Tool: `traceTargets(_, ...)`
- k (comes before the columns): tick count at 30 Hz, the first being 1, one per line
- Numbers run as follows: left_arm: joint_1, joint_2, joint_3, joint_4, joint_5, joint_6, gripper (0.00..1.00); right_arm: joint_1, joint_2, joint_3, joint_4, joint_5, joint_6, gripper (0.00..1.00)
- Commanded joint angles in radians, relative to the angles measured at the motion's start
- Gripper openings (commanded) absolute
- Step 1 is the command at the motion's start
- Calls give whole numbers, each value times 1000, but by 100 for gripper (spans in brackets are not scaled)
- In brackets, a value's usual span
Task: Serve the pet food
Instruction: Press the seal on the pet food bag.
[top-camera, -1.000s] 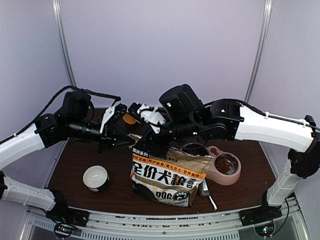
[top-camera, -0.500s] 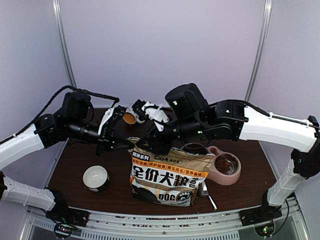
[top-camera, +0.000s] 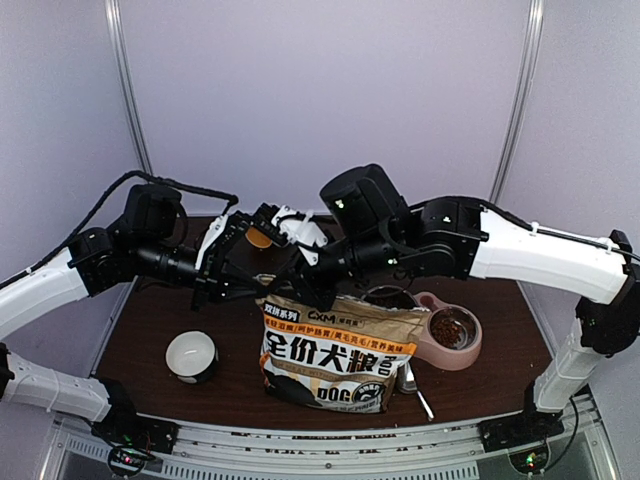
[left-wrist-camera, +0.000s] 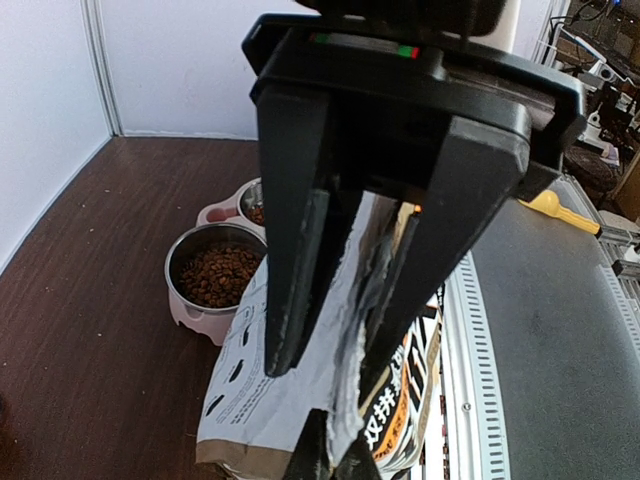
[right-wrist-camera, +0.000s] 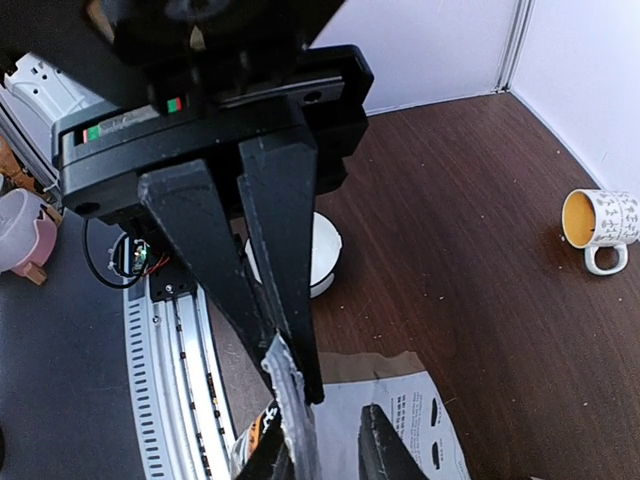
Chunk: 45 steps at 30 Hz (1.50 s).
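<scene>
The printed pet food bag (top-camera: 335, 350) stands upright at the table's front middle. Its torn top edge runs between both grippers. My left gripper (left-wrist-camera: 325, 370) is shut on that edge from the left, and the bag's pale back panel (left-wrist-camera: 270, 400) hangs below its fingers. My right gripper (right-wrist-camera: 290, 385) is closing on the same edge a little further right, fingers still a little apart with the torn strip between them. Brown kibble, the pet food (left-wrist-camera: 215, 275), fills a steel cup of the pink double bowl (top-camera: 470, 350). More kibble (top-camera: 447, 328) shows from above.
A white bowl (top-camera: 191, 355) sits left of the bag. A patterned mug (right-wrist-camera: 600, 220) lies on its side at the back of the table. A spoon (top-camera: 415, 385) rests by the bag's right side. The metal rail (left-wrist-camera: 480, 380) marks the near edge.
My right gripper has stayed at the bag's top edge and is closing on it. The bag stands straighter than a second ago. The left gripper has kept its hold.
</scene>
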Motion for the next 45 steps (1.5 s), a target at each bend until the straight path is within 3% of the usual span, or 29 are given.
traceTargets(1, -4, -25, 21, 84, 124, -4, 0, -8, 20, 23, -18, 3, -19, 19)
traceTargets(8, 5, -43, 7, 114, 125, -22, 0, -7, 19, 16, -53, 7, -28, 0)
traceTargets(16, 18, -56, -3, 122, 122, -26, 0, -7, -14, -5, -128, 82, -74, 0)
traceTargets(20, 19, -55, -4, 125, 122, -27, 0, -8, -34, -28, -149, 105, -81, 10)
traceTargets(23, 19, -52, -4, 125, 125, -28, 0, -8, -48, -45, -146, 113, -79, 11)
traceTargets(28, 19, -50, -4, 125, 121, -30, 0, -8, -66, -59, -140, 129, -79, 1)
traceTargets(36, 21, -50, -5, 120, 114, -26, 0, -8, -76, -66, -165, 161, -88, 0)
traceTargets(40, 22, -50, -4, 120, 112, -25, 0, -8, -89, -78, -186, 175, -96, 8)
traceTargets(45, 27, -53, -5, 119, 113, -24, 0, -8, -93, -90, -204, 184, -97, 9)
